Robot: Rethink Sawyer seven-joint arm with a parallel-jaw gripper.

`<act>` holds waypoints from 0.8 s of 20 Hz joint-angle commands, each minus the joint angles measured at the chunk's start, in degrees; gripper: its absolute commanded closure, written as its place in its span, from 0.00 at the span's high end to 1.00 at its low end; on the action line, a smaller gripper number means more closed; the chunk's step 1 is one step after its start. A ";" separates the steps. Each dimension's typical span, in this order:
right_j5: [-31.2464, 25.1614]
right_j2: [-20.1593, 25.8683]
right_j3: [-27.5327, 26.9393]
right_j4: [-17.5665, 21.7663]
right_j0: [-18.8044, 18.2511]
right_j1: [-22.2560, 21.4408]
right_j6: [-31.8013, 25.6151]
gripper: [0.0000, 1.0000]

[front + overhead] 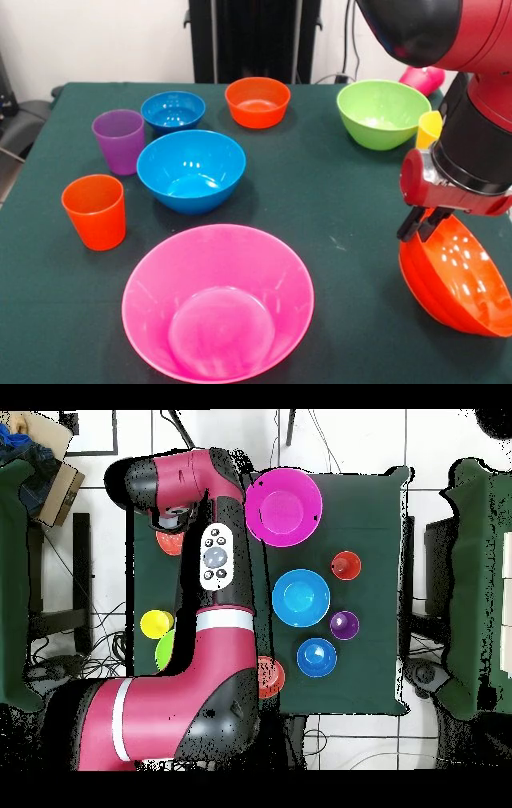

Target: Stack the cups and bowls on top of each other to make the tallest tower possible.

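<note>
- While the big orange bowl (458, 276) hangs tilted at the desk's (336, 200) edge, the hand (424, 224) is clamped on its rim, so that's the piece in play.
- My guess is it should go base-down as the foundation, or into the huge pink bowl (218, 300) in the near middle.
- Swing it across level-ish; a rim pinch like that could let it twist.
- Watch the yellow cup (429, 128) just behind the wrist, easy to knock.
- Still loose: medium blue bowl (191, 170), small blue bowl (173, 110), small orange bowl (258, 102), lime green bowl (382, 113), purple cup (119, 140), orange cup (95, 210).
</note>
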State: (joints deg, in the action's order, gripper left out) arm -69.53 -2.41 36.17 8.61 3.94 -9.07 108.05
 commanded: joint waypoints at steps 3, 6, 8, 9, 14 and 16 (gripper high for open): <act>-1.70 3.09 0.95 0.12 -1.85 1.58 0.12 0.00; -2.33 3.11 1.90 -0.43 -1.21 0.20 0.74 0.00; -2.41 3.34 2.06 -0.86 -1.10 0.02 1.32 0.00; -2.70 3.37 2.09 -1.01 -1.19 -0.22 1.33 0.00; -4.26 3.36 1.34 -1.30 -1.56 -0.62 0.80 0.00; -4.12 3.27 1.99 -1.35 -1.65 -1.16 0.69 0.00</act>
State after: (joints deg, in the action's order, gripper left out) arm -69.53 -2.42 36.17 8.50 3.91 -9.23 108.05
